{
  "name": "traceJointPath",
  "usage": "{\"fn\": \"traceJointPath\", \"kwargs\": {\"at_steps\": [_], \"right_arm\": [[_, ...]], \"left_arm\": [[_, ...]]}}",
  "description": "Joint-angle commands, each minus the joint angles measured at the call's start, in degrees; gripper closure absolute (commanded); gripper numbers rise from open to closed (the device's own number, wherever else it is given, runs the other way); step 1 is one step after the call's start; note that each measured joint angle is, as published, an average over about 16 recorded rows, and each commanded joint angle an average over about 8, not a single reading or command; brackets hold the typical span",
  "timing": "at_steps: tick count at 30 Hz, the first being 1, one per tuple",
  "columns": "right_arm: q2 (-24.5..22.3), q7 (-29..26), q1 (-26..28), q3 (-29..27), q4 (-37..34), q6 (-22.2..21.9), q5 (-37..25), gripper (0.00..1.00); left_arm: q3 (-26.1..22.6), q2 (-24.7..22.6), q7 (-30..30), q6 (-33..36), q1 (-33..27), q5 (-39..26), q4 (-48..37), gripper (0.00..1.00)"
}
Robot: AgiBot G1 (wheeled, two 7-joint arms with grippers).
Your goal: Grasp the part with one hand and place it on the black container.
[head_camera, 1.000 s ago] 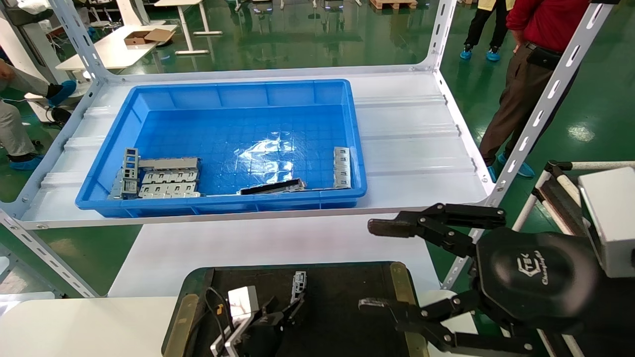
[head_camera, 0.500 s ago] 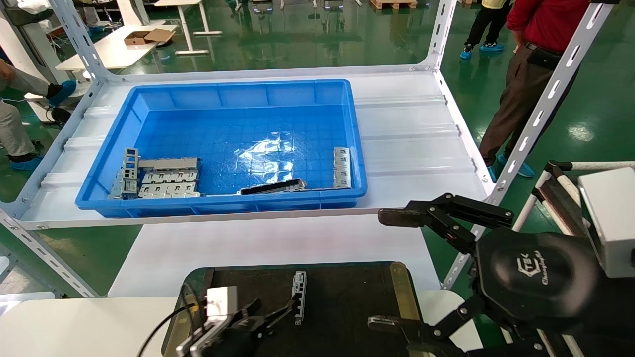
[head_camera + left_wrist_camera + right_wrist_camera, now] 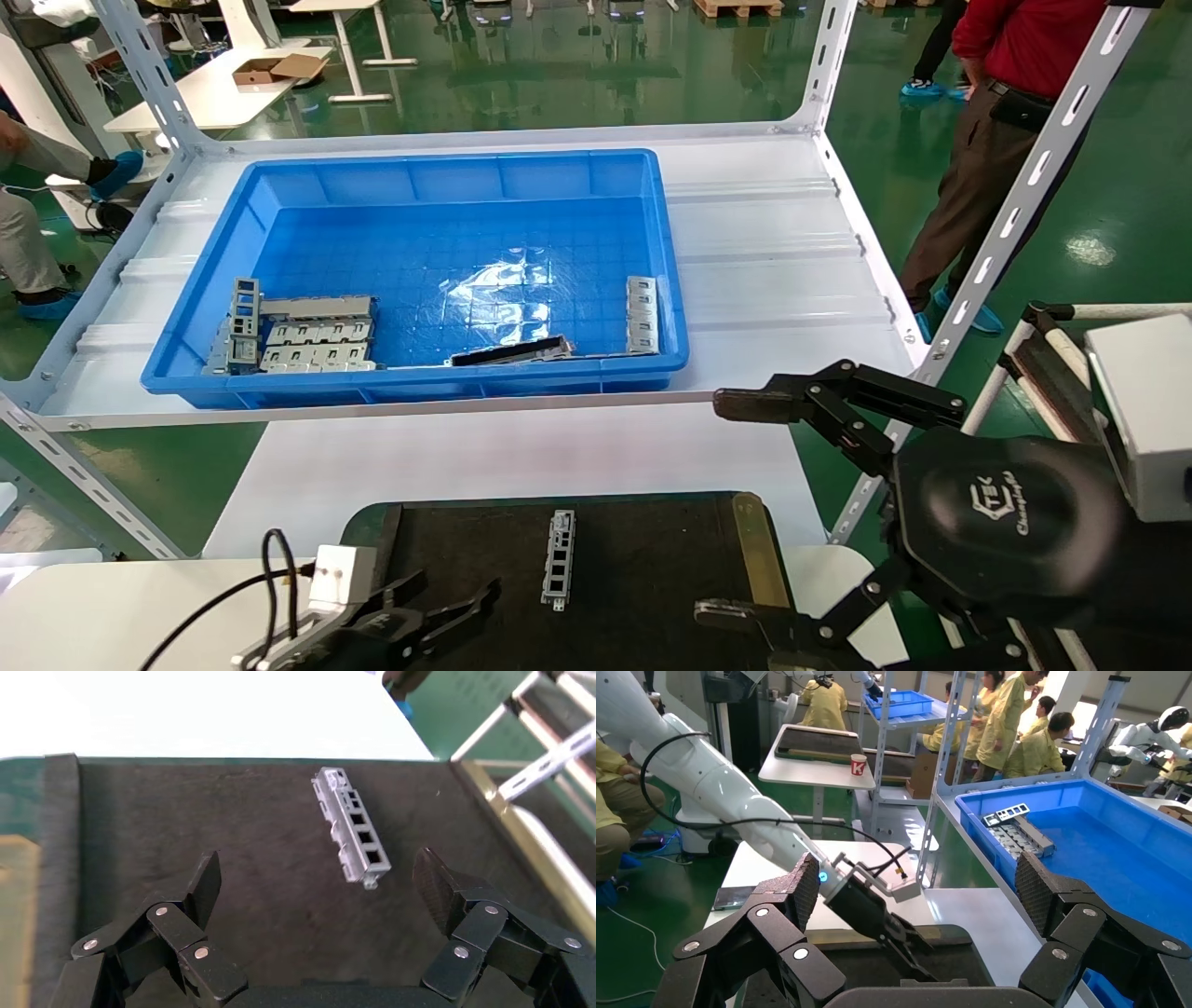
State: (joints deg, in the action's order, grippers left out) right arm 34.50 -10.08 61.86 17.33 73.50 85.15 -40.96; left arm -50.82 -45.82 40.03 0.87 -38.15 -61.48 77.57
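The narrow silver-grey sheet-metal strip (image 3: 558, 558) looks dull and stamped against the matt, felt-like black tray (image 3: 652, 596), while the big blue plastic bin (image 3: 279, 191) in the upper frame shines glossy.

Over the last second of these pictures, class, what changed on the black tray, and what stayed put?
The left gripper let go of the part, which now lies flat on the black container; it drew away to the left, fingers open. The right gripper, open, kept its height beside the tray. The blue bin and its brackets stayed unchanged.
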Motion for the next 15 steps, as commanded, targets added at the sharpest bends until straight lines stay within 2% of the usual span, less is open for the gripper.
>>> {"fn": "traceJointPath", "kwargs": {"at_steps": [1, 7, 15], "right_arm": [[0.0, 0.0, 0.0, 0.0, 0.0, 0.0, 0.0, 0.00], [0.0, 0.0, 0.0, 0.0, 0.0, 0.0, 0.0, 0.00], [0.0, 0.0, 0.0, 0.0, 0.0, 0.0, 0.0, 0.00]], "left_arm": [[1.1, 1.3, -0.4, 1.9, 0.3, -0.8, 0.1, 0.00], [6.8, 3.7, -5.3, 8.4, 2.2, -1.0, 0.0, 0.00], [15.4, 4.6, -13.6, 15.9, 5.3, 2.6, -0.3, 0.00]]}}
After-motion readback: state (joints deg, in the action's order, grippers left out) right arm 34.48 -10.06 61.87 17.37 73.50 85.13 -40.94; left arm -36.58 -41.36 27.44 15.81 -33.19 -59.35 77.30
